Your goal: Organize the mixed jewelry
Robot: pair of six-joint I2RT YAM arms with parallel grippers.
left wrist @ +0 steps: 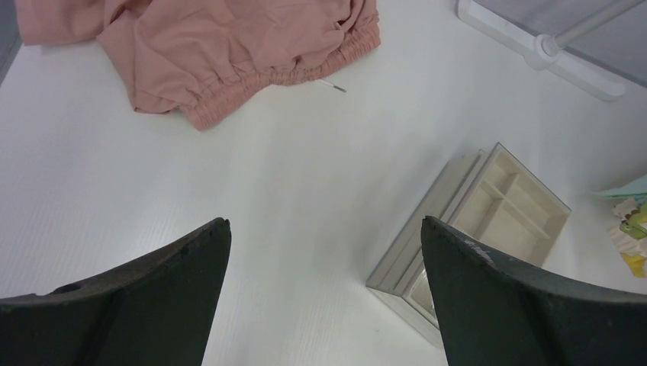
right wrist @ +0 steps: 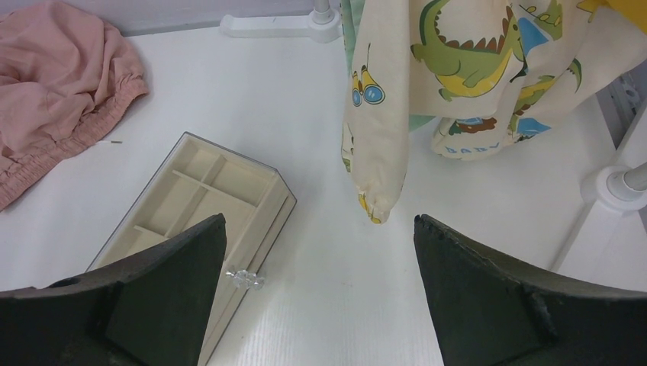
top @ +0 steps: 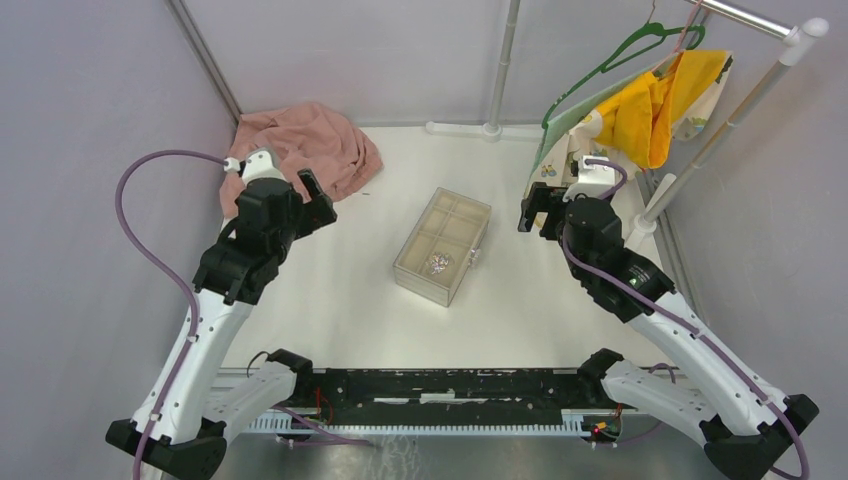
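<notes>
My left pincer (top: pixel 318 200) hangs above the white table (top: pixel 340 300) with its two black fingers spread fully apart, and nothing is between them. In its wrist view, the left pincer (left wrist: pixel 324 229) shows only bare table between the fingers. My right pincer (top: pixel 535 213) is also wide open and holds nothing. It hovers on the other side of the table, near the cream garment with dinosaur print (right wrist: pixel 458 61) that hangs from a green hanger (top: pixel 620 50).

Between my two pincers, and apart from both, stands the clear rectangular plastic box with beige compartment trays (top: pixel 425 288), turned a little diagonally. The mixed jewelry (top: pixel 438 263), a small heap of shiny silver pieces, lies in one compartment toward the near end of this box. On the outside of the box's right side there is one small sparkling piece (right wrist: pixel 244 278); I cannot tell if it is a knob or a jewel.

A crumpled pink cloth (top: pixel 310 145) lies in the far left corner, behind my left pincer.
</notes>
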